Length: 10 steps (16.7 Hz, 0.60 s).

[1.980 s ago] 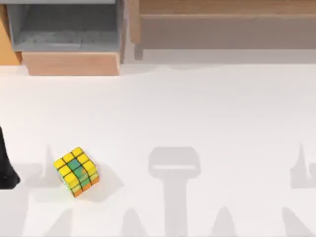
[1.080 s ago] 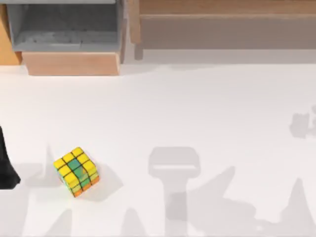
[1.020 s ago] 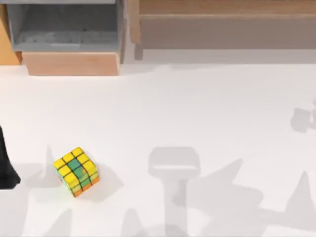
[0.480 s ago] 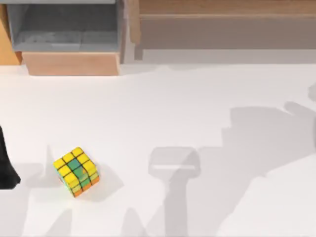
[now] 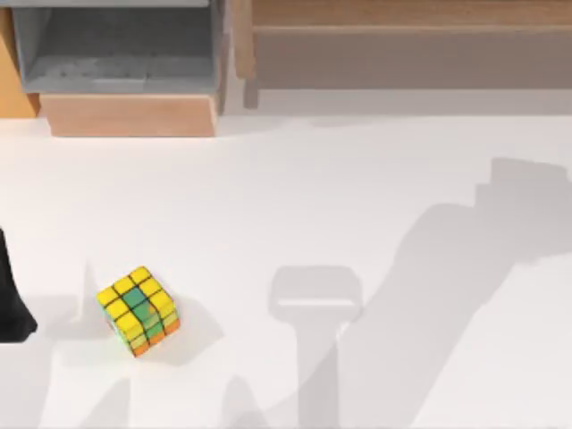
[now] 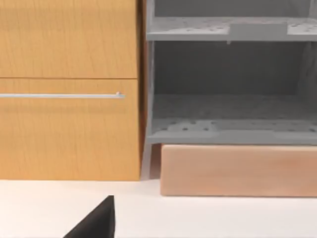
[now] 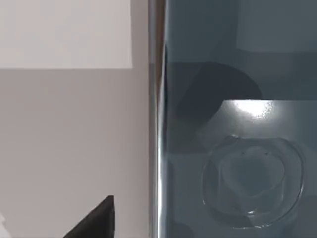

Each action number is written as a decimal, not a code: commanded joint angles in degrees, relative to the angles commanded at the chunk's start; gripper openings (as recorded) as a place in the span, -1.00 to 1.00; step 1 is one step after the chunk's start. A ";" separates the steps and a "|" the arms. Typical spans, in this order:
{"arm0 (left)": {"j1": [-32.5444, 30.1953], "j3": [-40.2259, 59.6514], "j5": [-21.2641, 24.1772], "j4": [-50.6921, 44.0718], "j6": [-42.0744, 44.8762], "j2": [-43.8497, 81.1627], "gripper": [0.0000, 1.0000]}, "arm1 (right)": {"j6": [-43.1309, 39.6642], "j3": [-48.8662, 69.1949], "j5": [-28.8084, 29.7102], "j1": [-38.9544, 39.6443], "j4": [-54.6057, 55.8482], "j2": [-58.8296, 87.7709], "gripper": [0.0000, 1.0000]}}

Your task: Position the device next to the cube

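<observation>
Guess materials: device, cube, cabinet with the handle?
Device: likely glass face, glossy with reflections; silver rim looks like polished metal. Cube: probably plastic, matte coloured stickers on a black grid. Cabinet: wood or wood-look laminate, visible grain; its thin handle looks like brushed metal.

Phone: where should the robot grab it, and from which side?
Probably by its long silver rim, pinching across the narrow width from above. The phone looks flat and thin, face toward the right wrist camera, and that glossy face gives nothing to hold.

No readable text, label, brand or number appears on anything in view.
</observation>
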 joint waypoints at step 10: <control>0.00 0.00 0.00 0.00 0.00 0.00 1.00 | 0.05 -3.38 0.03 0.00 6.10 2.72 1.00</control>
